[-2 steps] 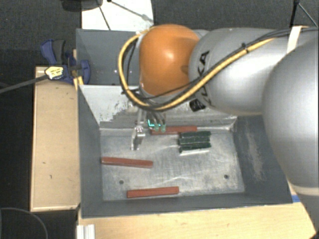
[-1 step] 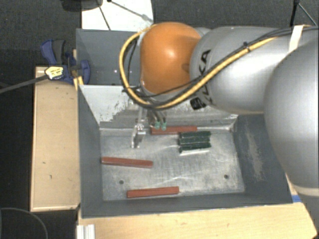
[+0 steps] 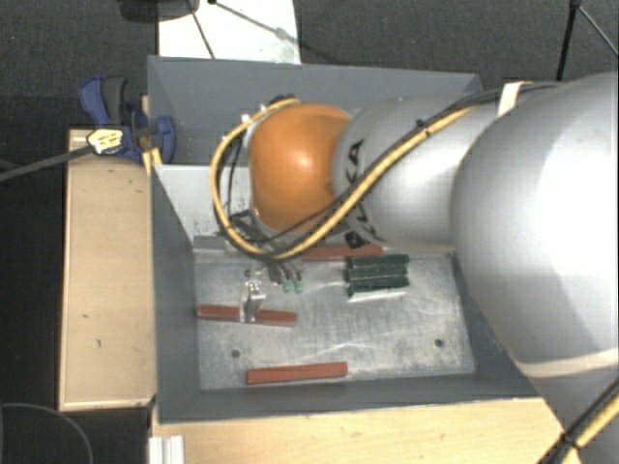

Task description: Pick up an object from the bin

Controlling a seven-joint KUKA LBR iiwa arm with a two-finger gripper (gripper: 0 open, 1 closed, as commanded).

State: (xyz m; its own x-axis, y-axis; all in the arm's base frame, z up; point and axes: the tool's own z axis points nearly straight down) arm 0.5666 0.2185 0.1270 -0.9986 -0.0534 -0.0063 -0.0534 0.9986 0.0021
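Probably a lab — robot arm [image 3: 416,187], metal bin [image 3: 177,298]

A grey metal bin [image 3: 179,288], its floor scuffed with pale scratches, carries flat reddish-brown bars. One bar [image 3: 296,374] lies along the front edge. Another [image 3: 219,311], near the left edge, shows the same rust colour on either side of the silvery gripper [image 3: 254,304]. Towards the back edge sits a dark green, ribbed block [image 3: 377,270], with a pale, shiny strip [image 3: 375,295] along its near side. Above them the robot's wrist cover [image 3: 295,162] is glossy orange, looped by yellow and black cables [image 3: 227,177]. The arm [image 3: 503,220] is smooth silver-grey with black lettering.
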